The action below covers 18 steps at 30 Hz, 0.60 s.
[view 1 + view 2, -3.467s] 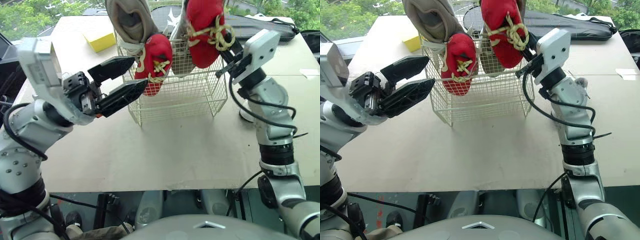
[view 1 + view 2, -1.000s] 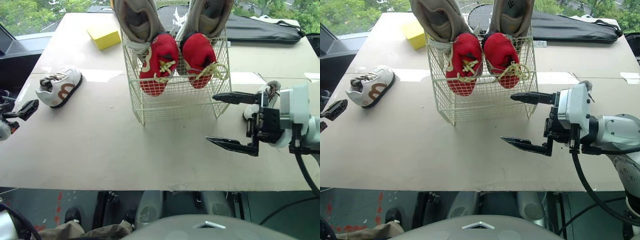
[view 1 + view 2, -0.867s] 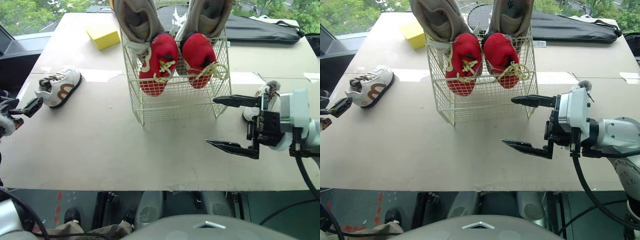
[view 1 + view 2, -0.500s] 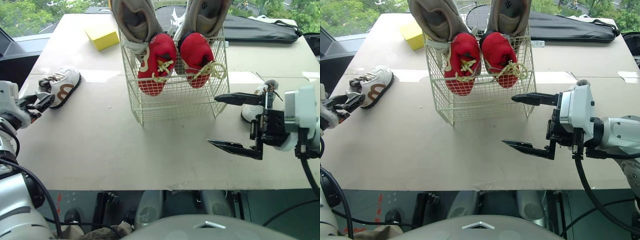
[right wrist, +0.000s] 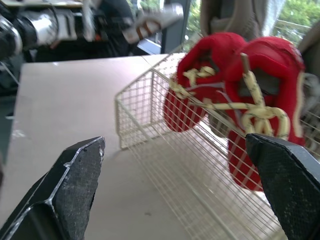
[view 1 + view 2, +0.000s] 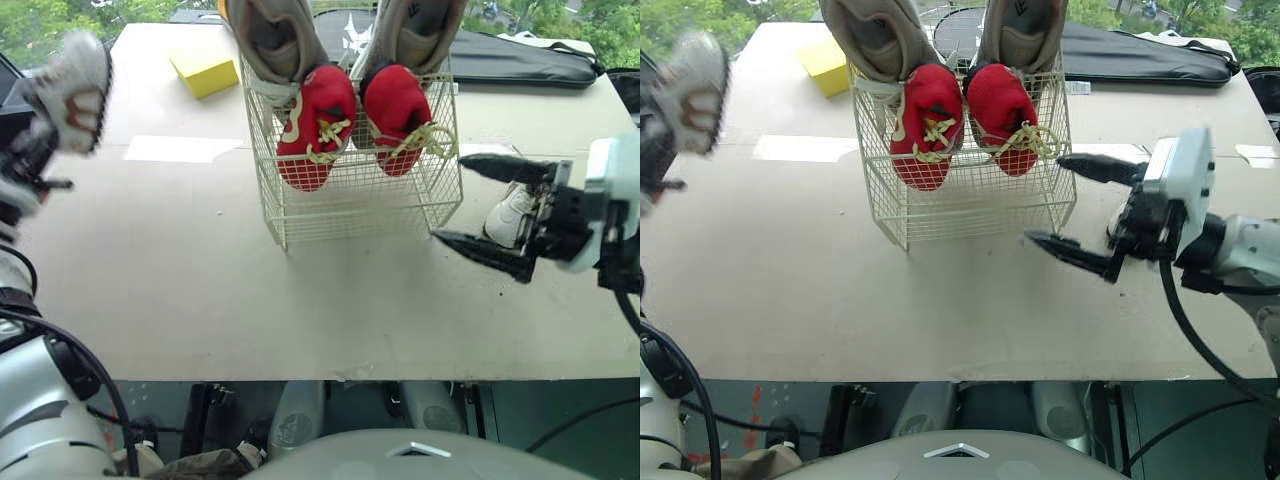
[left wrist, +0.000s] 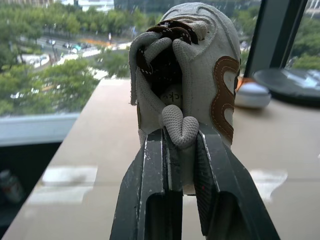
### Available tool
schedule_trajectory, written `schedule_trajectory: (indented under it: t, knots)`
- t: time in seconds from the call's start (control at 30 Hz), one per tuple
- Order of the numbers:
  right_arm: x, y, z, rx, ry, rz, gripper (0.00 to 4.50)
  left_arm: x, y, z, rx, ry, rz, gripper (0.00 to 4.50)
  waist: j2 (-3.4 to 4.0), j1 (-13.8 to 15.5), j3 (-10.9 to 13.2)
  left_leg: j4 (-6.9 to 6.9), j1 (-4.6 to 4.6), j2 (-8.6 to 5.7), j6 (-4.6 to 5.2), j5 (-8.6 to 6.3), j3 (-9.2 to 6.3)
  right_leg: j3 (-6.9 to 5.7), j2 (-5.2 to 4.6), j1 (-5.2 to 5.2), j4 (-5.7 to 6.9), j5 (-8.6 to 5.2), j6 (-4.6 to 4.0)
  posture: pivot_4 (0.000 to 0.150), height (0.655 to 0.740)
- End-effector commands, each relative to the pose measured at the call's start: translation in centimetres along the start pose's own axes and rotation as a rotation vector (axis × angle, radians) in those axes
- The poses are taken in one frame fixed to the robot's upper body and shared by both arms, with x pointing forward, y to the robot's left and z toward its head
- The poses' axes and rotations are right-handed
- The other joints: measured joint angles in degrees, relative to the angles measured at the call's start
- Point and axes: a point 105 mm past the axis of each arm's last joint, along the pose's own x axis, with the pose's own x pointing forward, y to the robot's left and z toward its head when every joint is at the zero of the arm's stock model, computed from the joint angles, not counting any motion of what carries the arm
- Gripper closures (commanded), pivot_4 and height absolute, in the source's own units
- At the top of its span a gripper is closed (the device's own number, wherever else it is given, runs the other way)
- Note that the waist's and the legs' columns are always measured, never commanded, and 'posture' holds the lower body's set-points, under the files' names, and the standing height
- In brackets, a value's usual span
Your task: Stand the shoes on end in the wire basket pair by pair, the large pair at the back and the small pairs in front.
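Left gripper (image 7: 181, 137): clamped on one end of small white-and-brown lace-up sneaker (image 6: 75, 85), aloft at upper left, likely for end-on insertion | right gripper (image 6: 455, 200): spread wide, nearing matching white sneaker (image 6: 508, 212) right of white wire basket (image 6: 350, 215) | red pair (image 6: 318, 125): standing centre-top.

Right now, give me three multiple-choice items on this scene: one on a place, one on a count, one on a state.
1. Where is the white shoe with brown trim? A lying on the table; B on the black bag; C gripped in the left hand.
2. How many red shoes stand in the wire basket? A one; B two; C four.
3. The right hand is: A open and empty; B shut on a red shoe; C shut on a yellow block.
Answers: C, that hand clamps it; B, two side by side in front; A, its fingers spread wide.
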Motion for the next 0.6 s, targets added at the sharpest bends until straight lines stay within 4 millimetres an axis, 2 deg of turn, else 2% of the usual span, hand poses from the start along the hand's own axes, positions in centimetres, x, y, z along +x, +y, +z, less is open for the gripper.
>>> schedule_trajectory:
  t: [0.03,0.13,0.2,0.3,0.37,0.43,0.6]
  knots:
    - [-1.3,-2.2,2.3,0.001,-0.058,-0.034,0.0,2.8,-4.2,8.8,0.098,-0.215,-0.238,4.38,0.0,0.14,0.01,0.07,-0.07,-0.04,-0.01,0.0,-0.04,-0.07,0.0,0.0,0.0,0.0,0.0,0.15,0.74]
    - [-3.3,-6.2,3.5,-0.06,-0.018,-0.146,0.0,4.6,-10.7,14.5,0.213,-0.291,-0.616,4.38,-0.03,0.81,0.05,0.35,-0.3,-0.28,0.18,-0.09,-0.27,-0.33,0.06,0.01,0.02,0.04,0.05,0.15,0.74]
    - [-4.3,-7.9,3.7,-0.101,0.039,-0.213,0.0,4.8,-12.8,16.1,0.233,-0.309,-0.751,4.38,0.07,0.75,0.05,0.29,-0.22,-0.32,0.05,-0.02,-0.17,-0.29,0.06,0.06,-0.06,0.03,0.07,0.15,0.74]
    - [-5.5,-8.8,4.4,-0.059,0.087,-0.2,0.0,4.6,-15.7,16.7,0.306,-0.284,-0.95,4.38,0.71,-0.2,0.01,0.19,-0.12,-0.25,0.02,0.0,0.08,-0.28,0.05,0.06,-0.07,-0.02,0.12,0.15,0.74]
    - [-6.3,-8.6,6.1,0.032,0.066,-0.141,0.0,4.6,-19.1,17.1,0.357,-0.285,-1.14,4.38,0.93,-0.57,0.14,0.14,-0.05,-0.22,0.02,0.0,0.22,-0.26,0.05,0.06,0.01,-0.08,0.14,0.15,0.74]
    - [-6.7,-8.3,7.2,0.074,0.054,-0.103,0.0,4.5,-21.9,16.4,0.419,-0.28,-1.292,4.38,0.98,-0.72,0.27,0.22,-0.04,-0.16,0.15,-0.07,0.26,-0.22,0.09,0.04,0.11,-0.07,0.13,0.15,0.74]
    - [-6.5,-7.0,7.5,0.124,0.108,-0.02,0.0,4.0,-26.2,14.5,0.493,-0.296,-1.499,4.38,1.0,-1.47,0.28,0.24,-0.03,-0.12,0.32,-0.15,0.37,-0.09,0.09,0.03,0.06,-0.04,0.12,0.15,0.74]
